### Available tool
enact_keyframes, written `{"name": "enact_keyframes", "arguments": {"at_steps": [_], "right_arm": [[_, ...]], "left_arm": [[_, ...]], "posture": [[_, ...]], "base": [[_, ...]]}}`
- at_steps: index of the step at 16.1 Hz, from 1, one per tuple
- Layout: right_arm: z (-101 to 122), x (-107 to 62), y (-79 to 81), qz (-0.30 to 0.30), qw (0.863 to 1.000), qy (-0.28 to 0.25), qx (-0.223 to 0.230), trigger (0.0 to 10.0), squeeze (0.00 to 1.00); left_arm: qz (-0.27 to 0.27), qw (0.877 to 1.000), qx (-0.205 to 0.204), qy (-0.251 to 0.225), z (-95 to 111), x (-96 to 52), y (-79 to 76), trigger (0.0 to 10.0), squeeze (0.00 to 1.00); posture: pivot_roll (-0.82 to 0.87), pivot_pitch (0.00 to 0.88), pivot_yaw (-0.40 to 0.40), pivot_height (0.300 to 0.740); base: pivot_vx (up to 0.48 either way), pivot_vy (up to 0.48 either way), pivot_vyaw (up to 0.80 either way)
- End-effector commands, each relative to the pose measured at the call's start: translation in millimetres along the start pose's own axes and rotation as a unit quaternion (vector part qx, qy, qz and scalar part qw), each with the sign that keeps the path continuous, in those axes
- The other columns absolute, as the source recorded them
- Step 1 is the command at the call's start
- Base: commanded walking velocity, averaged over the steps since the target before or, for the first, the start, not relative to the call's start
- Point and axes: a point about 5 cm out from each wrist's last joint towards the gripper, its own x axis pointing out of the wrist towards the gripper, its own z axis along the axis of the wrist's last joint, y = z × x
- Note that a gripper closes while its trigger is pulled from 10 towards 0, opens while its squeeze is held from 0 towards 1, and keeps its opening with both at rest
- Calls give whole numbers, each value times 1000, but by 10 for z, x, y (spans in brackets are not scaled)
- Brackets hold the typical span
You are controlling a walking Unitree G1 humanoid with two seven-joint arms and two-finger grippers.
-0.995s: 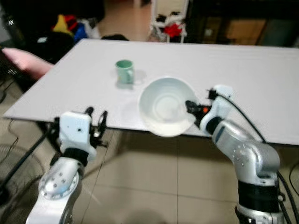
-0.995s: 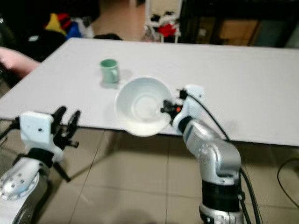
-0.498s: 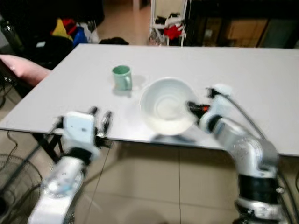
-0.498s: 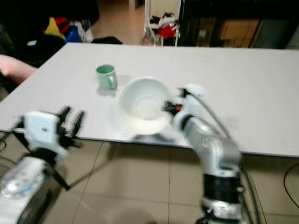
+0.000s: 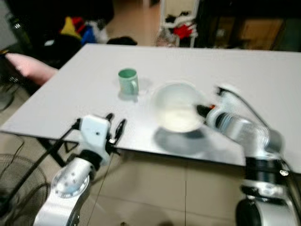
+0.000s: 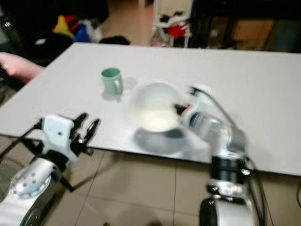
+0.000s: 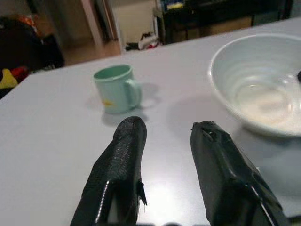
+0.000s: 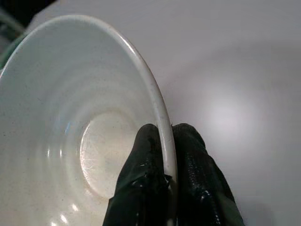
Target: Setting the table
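Right gripper (image 8: 164, 176) pinching the white bowl's (image 5: 178, 107) rim above the table (image 5: 263, 75), green mug (image 5: 128, 81) at bowl's ten o'clock, left gripper (image 7: 169, 155) fingers apart, holding nothing

Head views motion-blurred; wrist cams sharp, bright.

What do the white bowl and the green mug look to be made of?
The white bowl, pinched at its rim by the right claw, looks like glazed ceramic: glossy highlights and faint concentric rings inside. The green mug also looks like glazed ceramic, with a thick rim and a soft sheen, though plastic can't be ruled out.
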Motion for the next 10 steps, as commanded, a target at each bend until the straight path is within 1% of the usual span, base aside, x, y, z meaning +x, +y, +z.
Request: {"name": "enact_keyframes", "arguments": {"at_steps": [1,2,4,6,8,10], "right_arm": [[92,59,187,30,999,-4,14,10000,0],[106,104,190,31,999,3,29,10000,0],[111,194,190,28,999,22,31,10000,0],[101,276,173,21,998,39,51,10000,0],[183,351,126,-11,997,34,63,10000,0],[217,369,94,-23,996,39,75,10000,0]], "left_arm": [[-21,1000,7,14,-19,1,6,10000,0],[-44,999,10,20,-32,-3,-31,10000,0],[-80,996,7,25,-36,-4,-89,10000,0],[-111,993,9,30,-26,2,-143,10000,0],[-148,988,5,42,-24,-18,-191,10000,0],[-158,986,3,46,-23,-31,-204,10000,0]], "posture": [[-35,0,51,740],[-36,0,53,740],[-35,0,54,740],[-32,0,55,740],[-30,0,54,740],[-28,0,51,740]], "base": [[0,0,0],[0,0,0],[0,0,0],[0,0,0],[0,0,0],[0,0,0]]}}
